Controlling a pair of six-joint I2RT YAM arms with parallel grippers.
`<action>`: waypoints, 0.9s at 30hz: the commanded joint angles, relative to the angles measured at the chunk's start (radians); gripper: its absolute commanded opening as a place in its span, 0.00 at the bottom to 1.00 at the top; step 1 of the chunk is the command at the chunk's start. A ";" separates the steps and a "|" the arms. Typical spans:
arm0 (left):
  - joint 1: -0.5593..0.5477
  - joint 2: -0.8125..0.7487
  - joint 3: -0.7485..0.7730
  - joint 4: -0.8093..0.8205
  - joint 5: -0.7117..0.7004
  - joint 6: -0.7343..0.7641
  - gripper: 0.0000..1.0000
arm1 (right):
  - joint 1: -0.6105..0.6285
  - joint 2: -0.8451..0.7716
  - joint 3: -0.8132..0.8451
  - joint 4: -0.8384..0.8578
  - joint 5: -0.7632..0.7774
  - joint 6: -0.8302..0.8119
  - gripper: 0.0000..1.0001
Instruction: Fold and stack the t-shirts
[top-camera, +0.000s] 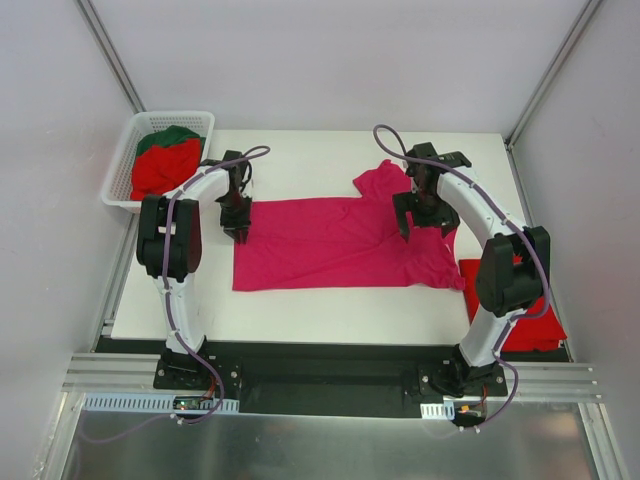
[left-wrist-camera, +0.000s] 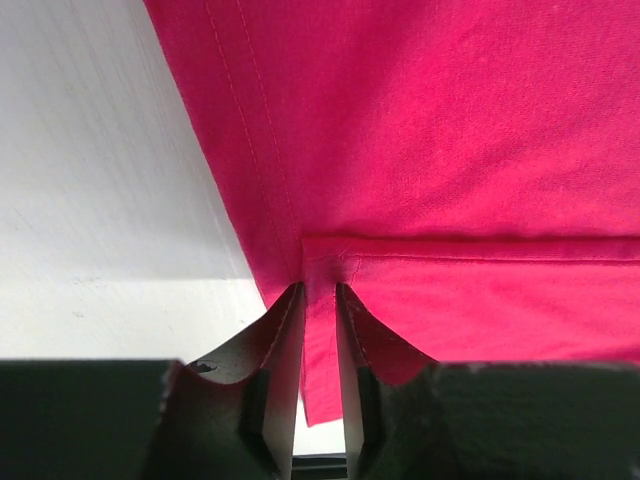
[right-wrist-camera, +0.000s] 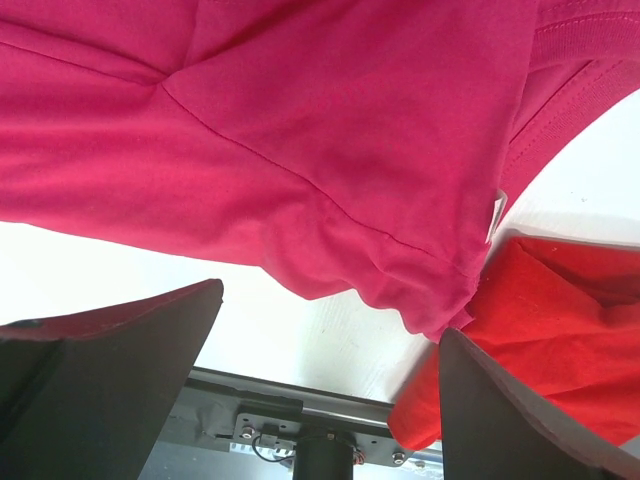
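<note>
- The magenta t-shirt (top-camera: 330, 245) (left-wrist-camera: 450, 130) (right-wrist-camera: 300, 120) lies spread flat across the middle of the desk (top-camera: 330, 160), hem to the left.
- The left end effector (top-camera: 238, 225) (left-wrist-camera: 320, 290) is about midway along the hem, fingers nearly together and closing on a fold of the cloth.
- The right end effector (top-camera: 422, 222) (right-wrist-camera: 330, 315) hangs over the shoulder end, fingers wide apart, holding nothing.
- A red t-shirt (top-camera: 540, 325) (right-wrist-camera: 560, 320) lies just beside the near sleeve.

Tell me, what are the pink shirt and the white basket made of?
The pink shirt looks like soft cotton-type cloth with a matte finish: it shows a fine weave, stitched hems and soft wrinkles. Whether it is pure cotton cannot be told. The white basket looks like hard, smooth plastic: its walls are a stiff moulded lattice of little holes.
</note>
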 joint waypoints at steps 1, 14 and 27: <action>-0.004 -0.004 0.020 -0.014 0.005 0.001 0.16 | -0.004 -0.039 -0.007 -0.013 -0.003 -0.001 0.96; -0.020 -0.019 0.065 -0.026 -0.004 0.007 0.00 | -0.005 -0.018 -0.018 -0.013 -0.006 -0.007 0.96; -0.018 -0.044 0.082 -0.057 -0.063 0.012 0.00 | -0.004 0.008 -0.016 -0.015 -0.019 -0.021 0.96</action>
